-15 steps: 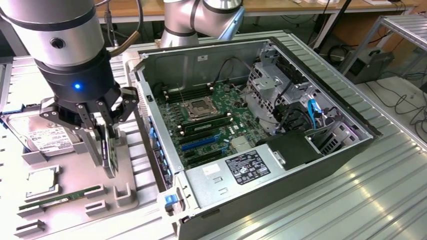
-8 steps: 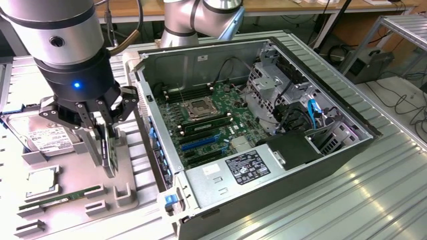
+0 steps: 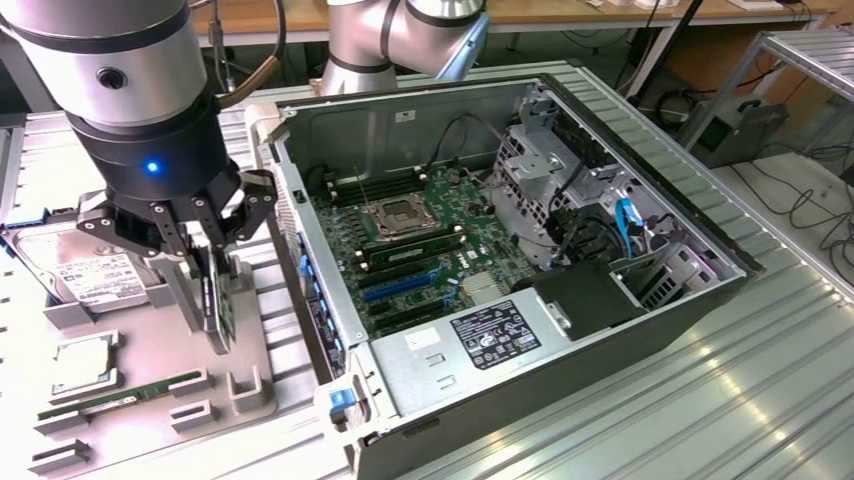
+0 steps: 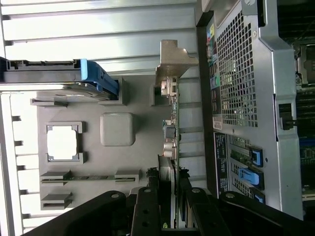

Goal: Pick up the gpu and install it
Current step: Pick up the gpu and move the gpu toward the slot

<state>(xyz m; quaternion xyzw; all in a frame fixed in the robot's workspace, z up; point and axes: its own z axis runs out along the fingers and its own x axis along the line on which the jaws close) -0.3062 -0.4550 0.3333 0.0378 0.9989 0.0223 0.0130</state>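
The gpu (image 3: pixel 216 305) is a thin dark card held on edge above the grey parts holder (image 3: pixel 254 385), at the exterior view's left of the open computer case (image 3: pixel 627 330). My gripper (image 3: pixel 211 262) hangs straight down over it, one finger on each flat side, shut on the card's upper edge. In the wrist view the gpu (image 4: pixel 172 130) runs edge-on away from my gripper (image 4: pixel 169 181), and its silver bracket (image 4: pixel 173 61) sits at the far end. The card's lower edge is raised clear of the holder. The motherboard (image 3: pixel 414 250) with blue slots (image 3: pixel 400 285) lies inside the case.
On the holder lie a silver hard drive (image 3: pixel 80 270), a processor (image 3: pixel 87 360) and a green RAM stick (image 3: pixel 120 395). The case's perforated rear wall (image 4: pixel 246 93) stands close beside the card. A drive cage (image 3: pixel 534 175) and cables fill the case's far side.
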